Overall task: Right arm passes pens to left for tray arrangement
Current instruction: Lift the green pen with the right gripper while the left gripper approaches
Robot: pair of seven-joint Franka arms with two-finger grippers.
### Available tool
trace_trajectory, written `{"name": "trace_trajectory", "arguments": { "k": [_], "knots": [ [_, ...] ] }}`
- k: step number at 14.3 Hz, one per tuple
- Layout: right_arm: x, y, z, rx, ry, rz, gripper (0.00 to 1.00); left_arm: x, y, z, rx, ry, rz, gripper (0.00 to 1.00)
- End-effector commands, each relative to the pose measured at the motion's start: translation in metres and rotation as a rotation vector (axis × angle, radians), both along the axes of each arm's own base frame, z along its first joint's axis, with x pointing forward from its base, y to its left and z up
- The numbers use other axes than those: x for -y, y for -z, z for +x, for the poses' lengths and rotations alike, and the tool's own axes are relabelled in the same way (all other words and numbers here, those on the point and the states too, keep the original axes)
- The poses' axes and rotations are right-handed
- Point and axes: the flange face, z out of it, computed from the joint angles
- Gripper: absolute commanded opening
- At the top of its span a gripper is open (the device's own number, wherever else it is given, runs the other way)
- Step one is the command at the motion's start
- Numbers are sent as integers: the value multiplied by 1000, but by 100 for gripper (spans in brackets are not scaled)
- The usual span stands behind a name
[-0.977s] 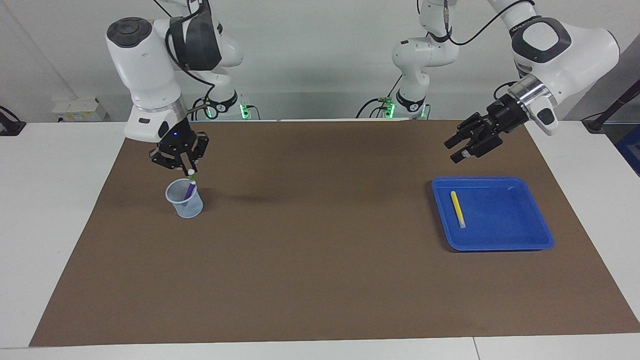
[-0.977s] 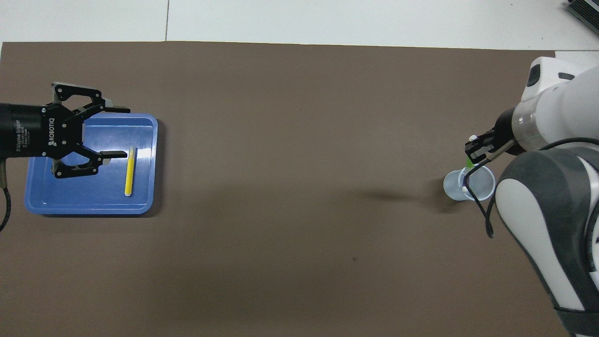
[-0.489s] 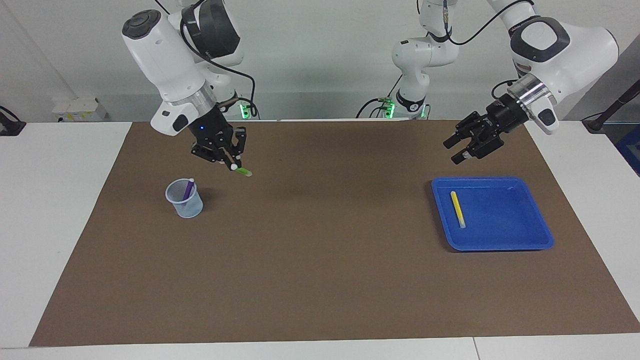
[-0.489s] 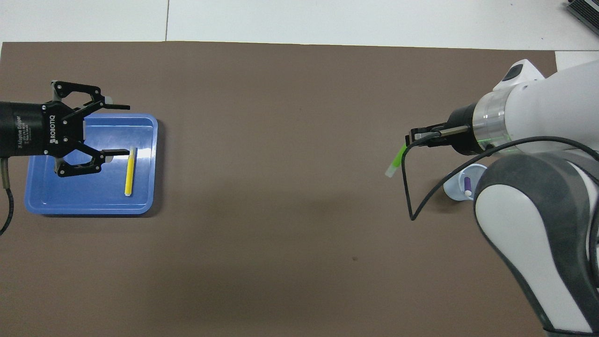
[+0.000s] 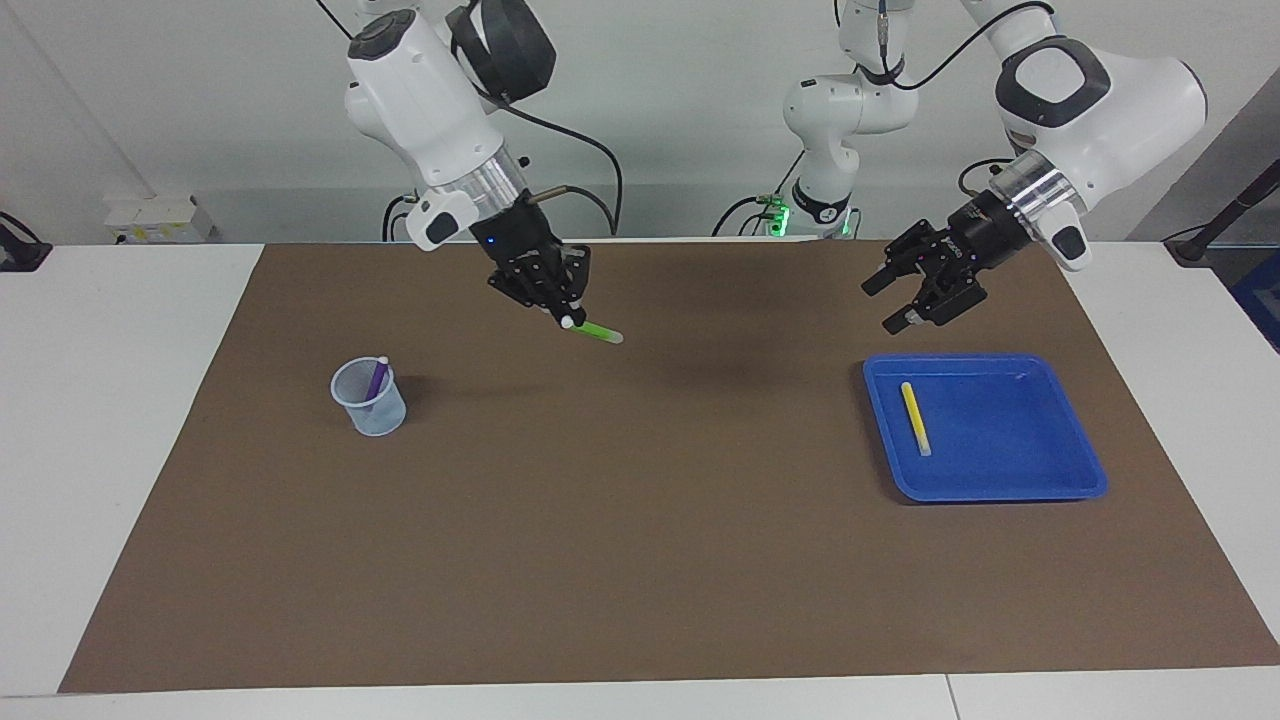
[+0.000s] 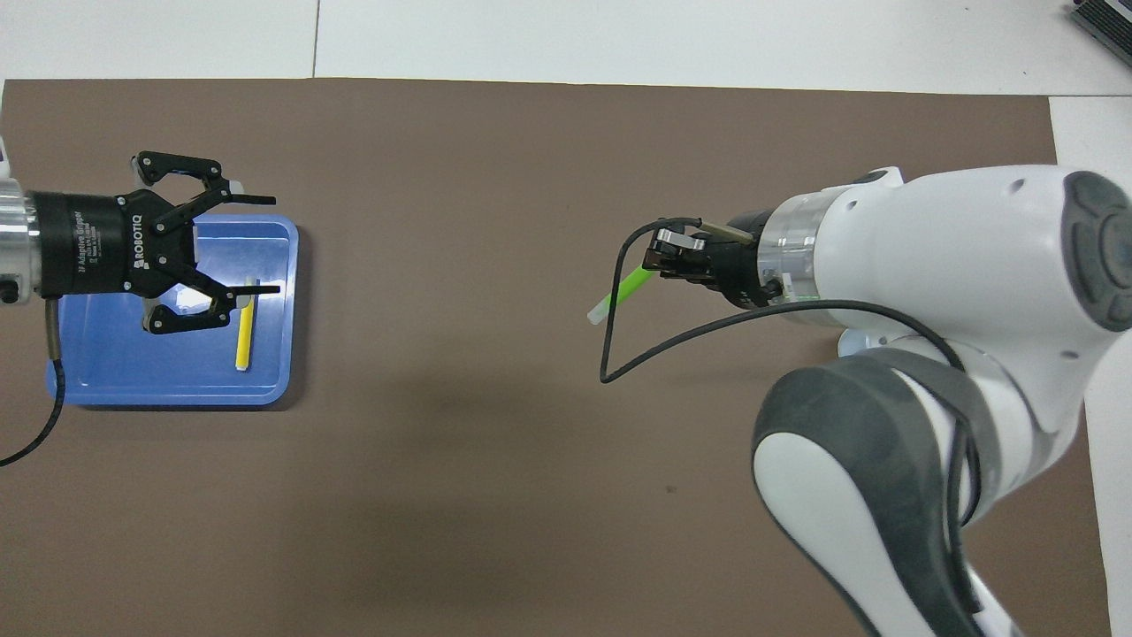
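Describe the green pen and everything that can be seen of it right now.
The green pen is a short, thin, bright-green marker with a pale tip at its free end, plastic by its look. The right end effector is shut on its other end and holds it in the air over the brown mat, near the middle of the table. It lies tilted, free end pointing toward the left arm's end. Nothing else touches it.

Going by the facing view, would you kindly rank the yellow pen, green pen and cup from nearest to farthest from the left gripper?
From the left gripper:
1. Yellow pen, lying in the blue tray below it.
2. Green pen, held mid-table by the right gripper.
3. Cup, at the right arm's end.
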Motion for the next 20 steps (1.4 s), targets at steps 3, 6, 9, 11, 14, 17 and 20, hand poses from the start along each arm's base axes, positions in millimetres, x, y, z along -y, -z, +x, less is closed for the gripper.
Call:
{"name": "trace_trajectory", "arguments": {
  "k": [3, 6, 9, 11, 14, 17, 20],
  "knots": [
    [-29, 1, -15, 1, 166, 104, 0, 24, 6, -24, -43, -85, -14, 83],
    [-60, 3, -24, 22, 244, 176, 0, 42, 11, -30, -51, -123, -13, 83],
    [-86, 20, -37, 75, 296, 244, 0, 66, 9, -31, -59, -154, -20, 83],
    [-98, 25, -43, 99, 309, 275, 0, 84, 11, -33, -61, -185, -23, 83],
    [-108, 26, -47, 112, 321, 301, 0, 113, 18, -41, -45, -208, -23, 83],
    [-123, 30, -55, 110, 296, 304, 0, 134, 30, -51, -32, -242, -19, 83],
    [-119, 31, -52, 109, 303, 302, 0, 146, 32, -56, -26, -243, -21, 83]
  ]
}}
